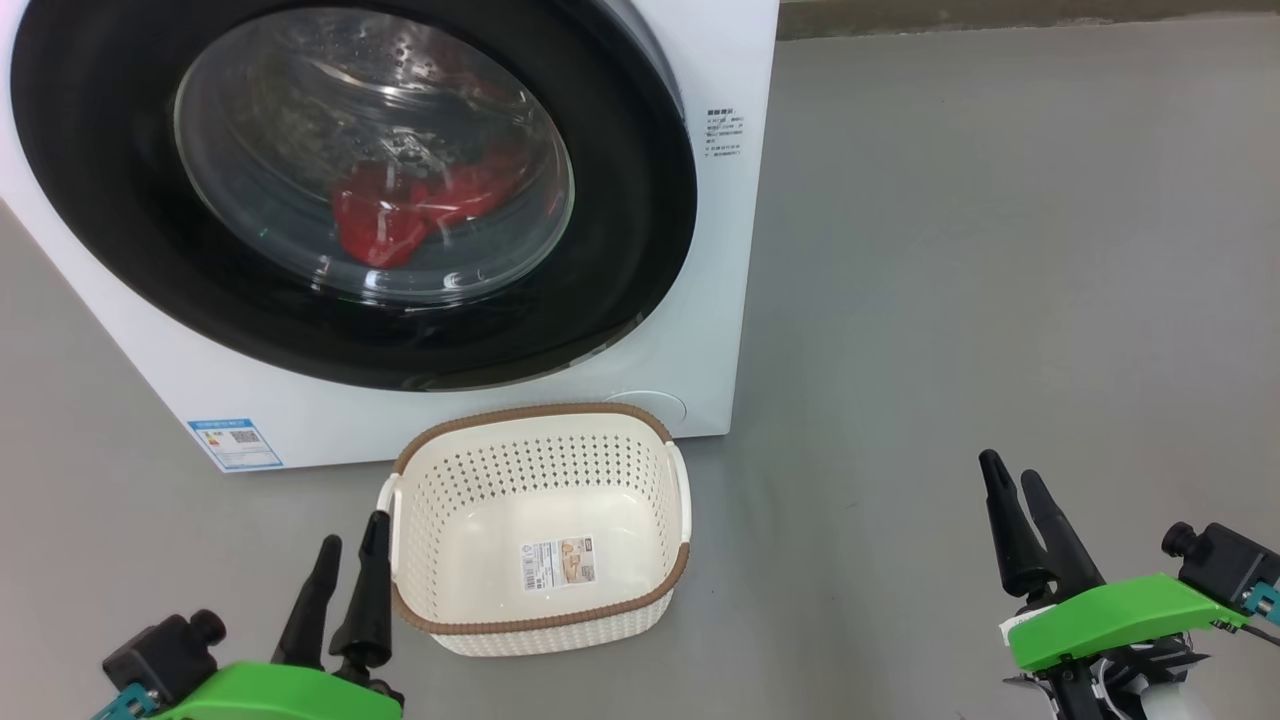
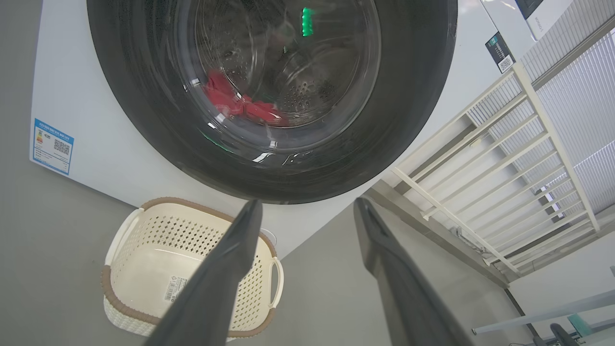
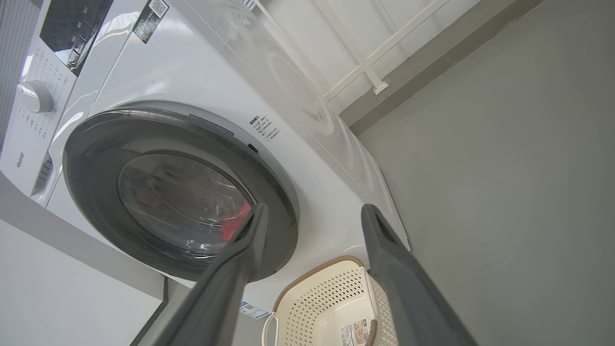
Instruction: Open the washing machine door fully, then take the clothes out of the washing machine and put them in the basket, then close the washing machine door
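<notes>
The door is seen shut flat against the machine, which stands at the far left of the floor; the clothes are seen through its glass, low in the drum; the basket is set empty on the floor just in front of the machine, below the door's lower right. The door lies ahead of and above both claws; being round, it offers no long axis, and its right rim, where a thin grey gap is shown, is judged the edge to be pulled. The left claw is held just beside the basket's left handle, under the door; the right claw is held well apart to the right, past the machine's right edge, yet is judged better lined up with that rim. The 2 claws are spread wide; nothing is held or touched by either.
</notes>
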Available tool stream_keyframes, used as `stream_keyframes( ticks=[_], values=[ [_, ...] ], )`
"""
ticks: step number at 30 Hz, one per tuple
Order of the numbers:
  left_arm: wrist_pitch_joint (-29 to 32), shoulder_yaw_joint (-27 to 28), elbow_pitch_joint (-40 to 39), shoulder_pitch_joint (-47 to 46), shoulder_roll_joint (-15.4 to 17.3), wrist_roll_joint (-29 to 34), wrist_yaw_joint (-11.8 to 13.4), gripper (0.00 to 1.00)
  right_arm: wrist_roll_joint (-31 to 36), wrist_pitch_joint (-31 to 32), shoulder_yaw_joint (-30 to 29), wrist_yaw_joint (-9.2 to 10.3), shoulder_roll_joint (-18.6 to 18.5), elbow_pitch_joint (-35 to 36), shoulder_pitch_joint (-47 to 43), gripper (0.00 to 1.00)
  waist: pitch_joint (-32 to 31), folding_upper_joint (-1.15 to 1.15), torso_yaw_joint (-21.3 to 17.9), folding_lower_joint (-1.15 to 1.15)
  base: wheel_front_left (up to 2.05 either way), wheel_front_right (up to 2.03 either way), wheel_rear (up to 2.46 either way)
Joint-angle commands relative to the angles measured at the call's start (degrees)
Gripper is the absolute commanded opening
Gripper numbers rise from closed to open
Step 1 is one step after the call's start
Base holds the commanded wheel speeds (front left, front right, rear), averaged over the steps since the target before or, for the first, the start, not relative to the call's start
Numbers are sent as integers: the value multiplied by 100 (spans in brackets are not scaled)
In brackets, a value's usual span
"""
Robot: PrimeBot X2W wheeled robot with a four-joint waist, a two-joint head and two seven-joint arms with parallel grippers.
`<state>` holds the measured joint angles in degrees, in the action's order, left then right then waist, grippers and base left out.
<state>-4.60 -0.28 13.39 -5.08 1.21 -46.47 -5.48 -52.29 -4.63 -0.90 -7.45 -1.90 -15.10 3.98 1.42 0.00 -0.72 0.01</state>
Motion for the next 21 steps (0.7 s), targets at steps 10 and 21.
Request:
stream_keyframes(
  ticks=[10, 21],
  values=[
    [-244, 4, -179, -360, 113, 960, 44, 100, 737, -249, 236, -3, -133, 197, 419, 100, -13, 0, -10, 0, 0, 0, 0],
    [-415, -41, -213, -470, 125, 1670, 73, 100, 1327, -418, 344, -3, -163, 237, 508, 100, 19, 0, 1, 0, 0, 0, 0]
  ],
)
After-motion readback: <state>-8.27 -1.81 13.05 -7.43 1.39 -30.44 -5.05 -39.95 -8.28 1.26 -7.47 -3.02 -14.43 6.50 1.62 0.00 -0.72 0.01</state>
